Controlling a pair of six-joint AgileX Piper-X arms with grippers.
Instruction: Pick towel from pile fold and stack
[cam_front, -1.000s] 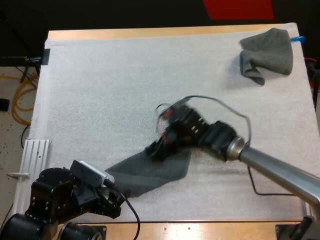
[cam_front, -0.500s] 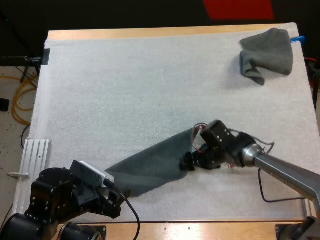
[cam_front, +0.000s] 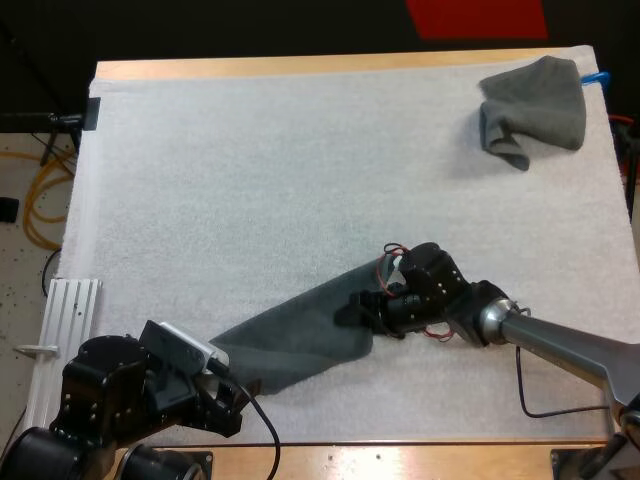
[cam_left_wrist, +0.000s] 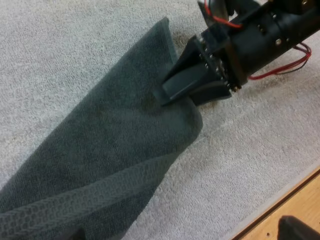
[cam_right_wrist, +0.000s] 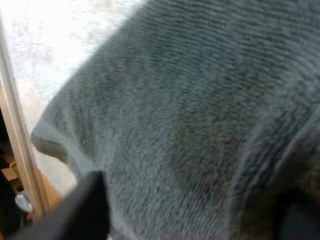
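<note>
A dark grey-green towel (cam_front: 290, 335) lies stretched in a diagonal band on the white mat, from my left gripper (cam_front: 235, 395) at the front edge up to my right gripper (cam_front: 352, 305). The right gripper (cam_left_wrist: 165, 94) is open on the towel's (cam_left_wrist: 110, 150) far end, its fingers apart at the folded edge. Up close, the towel's pile (cam_right_wrist: 190, 100) runs between that gripper's dark fingers (cam_right_wrist: 95, 200). My left gripper's fingertips (cam_left_wrist: 297, 227) stand wide apart, with the towel's near end lying by one of them. A second, crumpled towel (cam_front: 530, 110) sits at the mat's far right corner.
The wooden front edge of the table (cam_front: 400, 455) runs close to the towel's near end. A white metal rail (cam_front: 65, 310) lies off the mat's left side. Open white mat (cam_front: 250, 180) spreads across the middle and far left.
My right gripper moved rightward to the towel's end, then eased slightly back left. The left arm and the crumpled towel stayed still.
</note>
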